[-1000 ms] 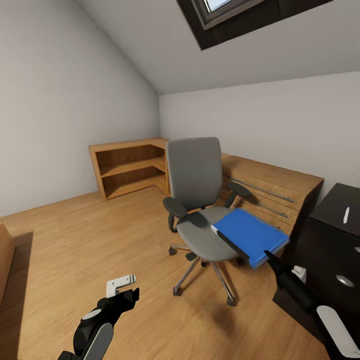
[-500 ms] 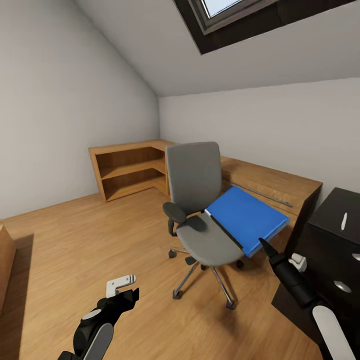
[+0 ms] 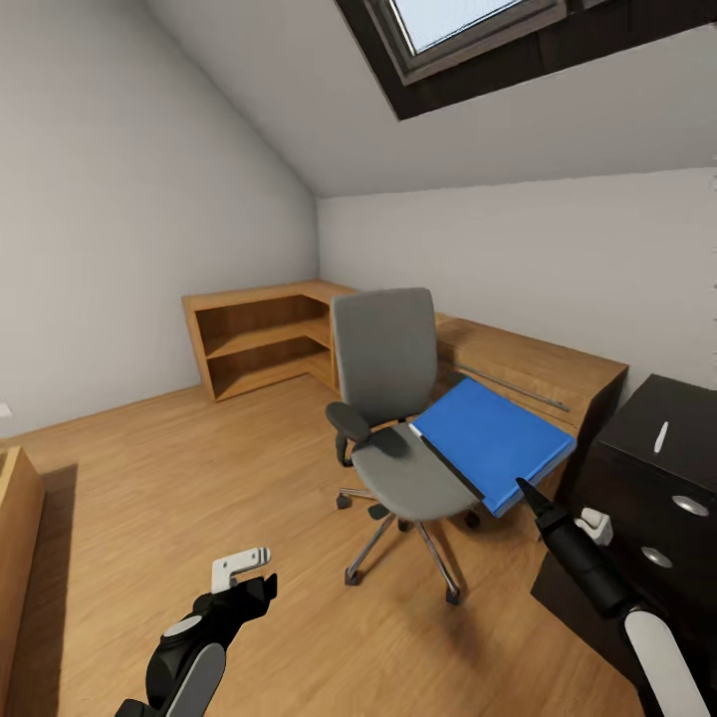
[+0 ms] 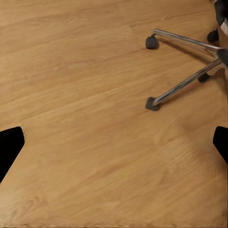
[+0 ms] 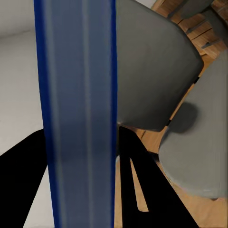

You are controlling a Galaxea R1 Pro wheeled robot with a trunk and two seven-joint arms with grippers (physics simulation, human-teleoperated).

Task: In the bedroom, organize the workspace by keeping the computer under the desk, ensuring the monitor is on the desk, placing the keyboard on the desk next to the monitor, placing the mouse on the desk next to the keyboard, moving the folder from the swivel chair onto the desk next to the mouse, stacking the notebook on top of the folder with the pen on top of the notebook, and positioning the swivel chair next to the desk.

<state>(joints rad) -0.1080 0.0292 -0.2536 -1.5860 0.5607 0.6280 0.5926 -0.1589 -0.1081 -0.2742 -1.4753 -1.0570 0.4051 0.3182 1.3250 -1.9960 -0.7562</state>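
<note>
The grey swivel chair [image 3: 386, 358] stands mid-room on the wooden floor. My right gripper [image 3: 525, 491] is shut on the near edge of the blue folder [image 3: 493, 436], which hangs tilted just above the seat's right side. In the right wrist view the folder's blue edge [image 5: 78, 114] runs between the black fingers [image 5: 137, 166], with the chair back [image 5: 152, 66] behind. My left gripper [image 3: 244, 576] hangs low over the floor, open and holding nothing; its wrist view shows the chair's chrome legs [image 4: 185, 85].
A long wooden desk and shelf unit [image 3: 528, 363] runs along the far walls behind the chair. A dark drawer cabinet [image 3: 647, 478] stands at the right with a small white stick-like item [image 3: 660, 436] on top. Wooden furniture [image 3: 15, 528] edges in at the left.
My right gripper has raised the blue folder slightly above the chair seat. The head camera has tipped up a little. The left arm has not moved.
</note>
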